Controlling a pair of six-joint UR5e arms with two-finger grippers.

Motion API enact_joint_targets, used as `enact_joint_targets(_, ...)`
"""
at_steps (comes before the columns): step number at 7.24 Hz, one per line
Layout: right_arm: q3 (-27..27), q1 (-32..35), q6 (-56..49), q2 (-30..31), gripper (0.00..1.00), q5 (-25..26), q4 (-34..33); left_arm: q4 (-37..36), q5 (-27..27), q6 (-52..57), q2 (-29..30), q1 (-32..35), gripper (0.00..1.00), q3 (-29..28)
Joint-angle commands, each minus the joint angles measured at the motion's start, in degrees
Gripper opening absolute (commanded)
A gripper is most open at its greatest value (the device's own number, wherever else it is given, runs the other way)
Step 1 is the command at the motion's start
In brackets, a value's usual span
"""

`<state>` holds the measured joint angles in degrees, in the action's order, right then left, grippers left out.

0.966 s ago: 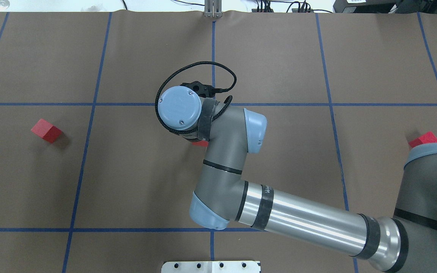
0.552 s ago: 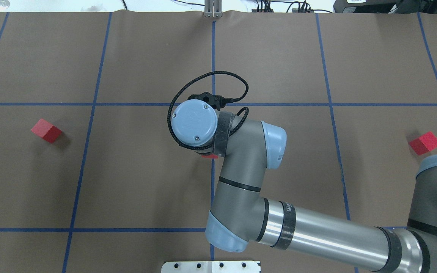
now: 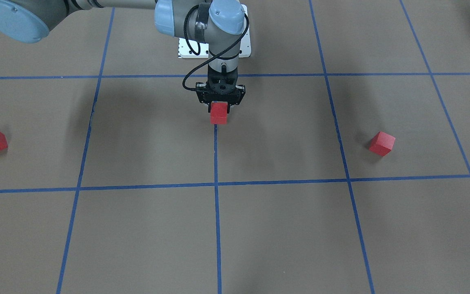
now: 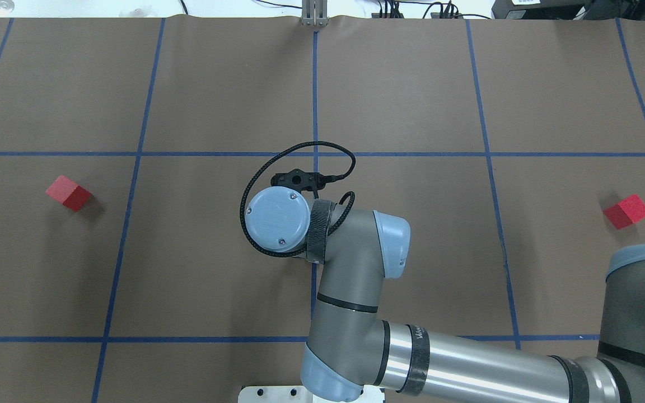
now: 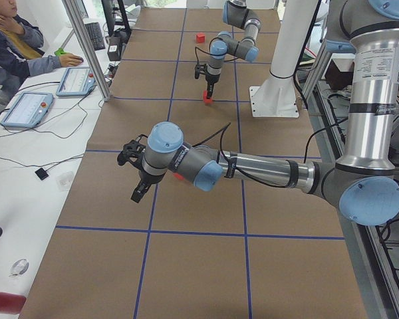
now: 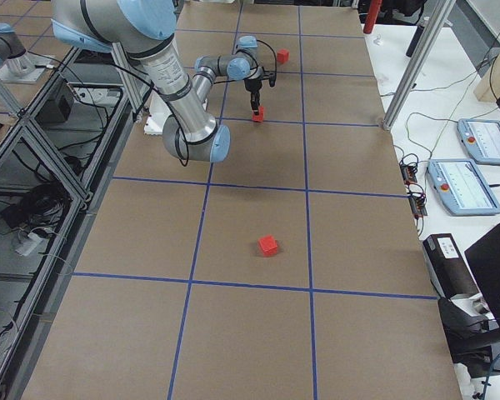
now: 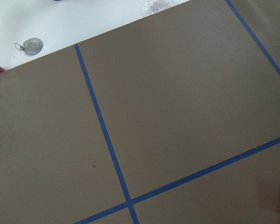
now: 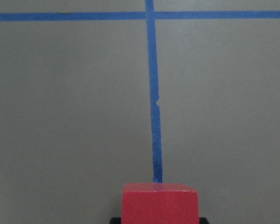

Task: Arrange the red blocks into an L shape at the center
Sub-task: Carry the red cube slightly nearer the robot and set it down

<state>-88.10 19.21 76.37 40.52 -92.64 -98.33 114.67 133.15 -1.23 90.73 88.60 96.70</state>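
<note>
On the robot's left, the left red block (image 4: 69,192) sits on the brown tabletop (image 4: 216,268). It is turned corner-on to the blue tape grid (image 4: 76,153), inside a grid square and well apart from the other blocks. The left fingers (image 5: 139,187) show only in the left side view, pointing down over the tabletop near that block. Whether they are spread or closed cannot be told from there. The left wrist view shows only a sliver of red at its right edge.

At the center, the right arm (image 4: 356,268) reaches in over the middle vertical line (image 4: 314,84), its wrist (image 4: 276,219) pointing straight down. The right fingers (image 3: 229,104) are clenched on the middle red block (image 3: 218,114), one at each side, the gap no wider than the cube. The block sits squarely over the line, its edges lined up with the tape. In the right wrist view the line runs straight out from its top edge. Whether its underside touches the tabletop cannot be told. From overhead the wrist hides it.

On the robot's right, the right red block (image 4: 627,211) lies on the tabletop, rotated against the grid and well apart from the center.
</note>
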Motion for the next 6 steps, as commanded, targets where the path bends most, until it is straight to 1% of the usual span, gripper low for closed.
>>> enact_joint_targets(1, 0.6, -0.1, -0.7, -0.2, 0.0, 1.1, 0.1, -0.1, 0.0, 0.0, 0.1, 0.0, 1.0, 0.0)
enact_joint_targets(2, 0.5, -0.1, -0.6, -0.2, 0.08, 1.1, 0.2, -0.1, 0.0, 0.0, 0.1, 0.0, 1.0, 0.0)
enact_joint_targets(3, 1.0, -0.1, -0.3, 0.2, 0.26, 1.8, 3.6, -0.1, 0.0, 0.0, 0.1, 0.0, 1.0, 0.0)
enact_joint_targets(4, 3.0, -0.3, -0.2, 0.3, 0.49, 2.3, 6.8, -0.1, 0.0, 0.0, 0.1, 0.0, 1.0, 0.0)
enact_joint_targets(5, 3.3, -0.3, -0.3, 0.3, 0.57, 2.8, 7.5, -0.1, 0.0, 0.0, 0.1, 0.0, 1.0, -0.1)
enact_joint_targets(6, 3.3, -0.3, -0.6, 0.3, 0.61, 2.9, 7.5, -0.1, 0.0, 0.0, 0.1, 0.0, 1.0, -0.1)
